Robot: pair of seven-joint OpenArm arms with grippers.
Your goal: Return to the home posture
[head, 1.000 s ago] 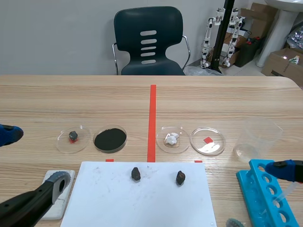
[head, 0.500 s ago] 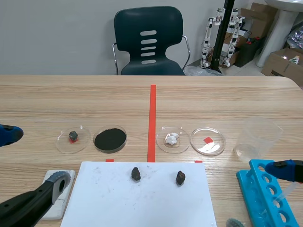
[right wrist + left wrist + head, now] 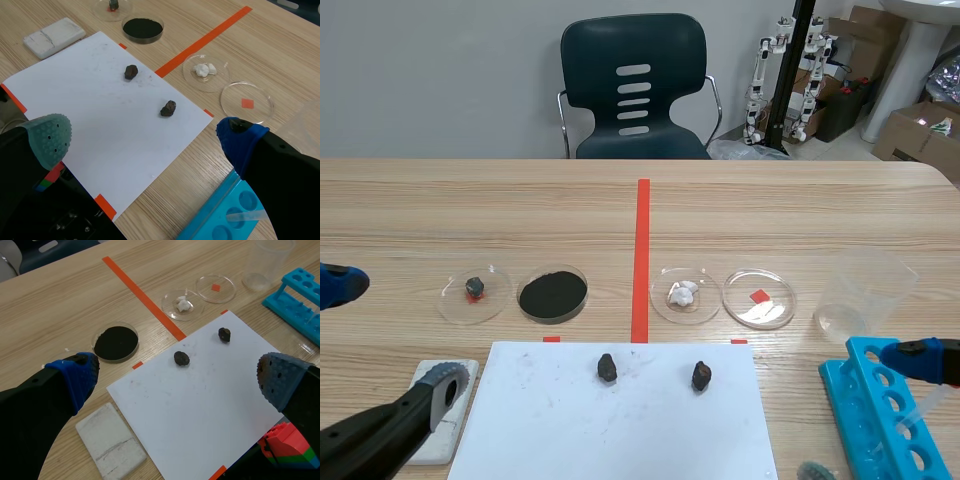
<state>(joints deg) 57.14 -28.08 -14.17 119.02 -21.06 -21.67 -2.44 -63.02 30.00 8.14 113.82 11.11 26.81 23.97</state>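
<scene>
My left gripper (image 3: 386, 335) hangs open at the table's near left, over the white block (image 3: 432, 420). In its own view the left gripper (image 3: 177, 380) is spread wide above the white paper sheet (image 3: 200, 405), nothing between its fingers. My right gripper (image 3: 868, 415) is open at the near right, over the blue tube rack (image 3: 880, 420). The right wrist view shows the right gripper (image 3: 145, 140) open, holding nothing. Two dark stones (image 3: 607, 367) (image 3: 701, 376) lie on the sheet (image 3: 610, 420).
A row of dishes stands beyond the sheet: one with a small stone (image 3: 475, 292), one of black powder (image 3: 552, 294), one with white lumps (image 3: 685, 294), one with a red mark (image 3: 758, 298). A clear beaker (image 3: 865, 295) stands far right. A chair (image 3: 635, 90) is behind the table.
</scene>
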